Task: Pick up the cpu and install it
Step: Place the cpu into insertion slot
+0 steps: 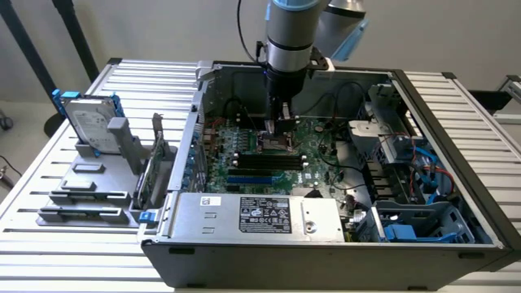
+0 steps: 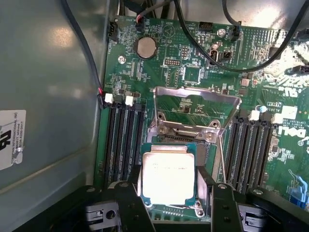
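The cpu, a small square chip with a dull silver top and green edge, sits between my gripper's two black fingers, which press against its two sides. It hangs level just over the motherboard socket, whose metal load plate stands tilted open behind it. In the exterior view my gripper reaches straight down into the open computer case, right above the socket near the middle of the green board.
Black memory slots flank the socket on both sides. Black cables loop over the board. The grey case wall stands close by. A hard drive in a blue frame and grey holders stand outside the case at the exterior view's left.
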Robot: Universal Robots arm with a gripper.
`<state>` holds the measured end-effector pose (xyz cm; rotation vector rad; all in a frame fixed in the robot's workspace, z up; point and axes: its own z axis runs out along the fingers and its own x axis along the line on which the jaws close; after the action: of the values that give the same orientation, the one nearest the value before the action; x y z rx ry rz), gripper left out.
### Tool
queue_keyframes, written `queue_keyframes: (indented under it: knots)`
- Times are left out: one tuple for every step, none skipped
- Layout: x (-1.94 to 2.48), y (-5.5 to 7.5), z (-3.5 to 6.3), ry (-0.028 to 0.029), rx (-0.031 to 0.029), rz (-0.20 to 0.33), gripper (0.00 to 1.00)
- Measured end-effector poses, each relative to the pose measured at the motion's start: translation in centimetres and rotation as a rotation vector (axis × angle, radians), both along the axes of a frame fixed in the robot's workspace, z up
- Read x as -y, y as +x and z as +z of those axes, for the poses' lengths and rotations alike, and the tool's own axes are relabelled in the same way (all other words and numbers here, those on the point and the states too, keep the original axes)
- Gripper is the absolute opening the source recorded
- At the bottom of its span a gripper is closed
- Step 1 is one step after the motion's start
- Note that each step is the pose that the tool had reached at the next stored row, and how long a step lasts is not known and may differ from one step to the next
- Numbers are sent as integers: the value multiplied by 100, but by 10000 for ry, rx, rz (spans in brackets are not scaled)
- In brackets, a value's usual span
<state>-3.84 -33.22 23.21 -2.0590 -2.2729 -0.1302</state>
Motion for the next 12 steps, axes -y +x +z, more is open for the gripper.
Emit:
queue_keyframes:
  knots:
    - [0,-6,-1,1,0,-71,54]
    - [1,-13,-3,4,2,-126,54]
    - [2,-22,-3,2,1,-169,54]
    - [3,-31,-4,1,1,-211,54]
    - [4,-40,-4,1,0,-254,54]
    - [5,-48,-5,0,0,-295,54]
    - [7,-56,-7,1,0,-338,54]
    - [9,-63,-8,0,0,-378,54]
    - [12,-68,-9,-1,0,-418,54]
    - [14,-72,-10,0,0,-467,54]
    - [17,-74,-12,0,0,-513,54]
    - [20,-75,-14,0,1,-563,54]
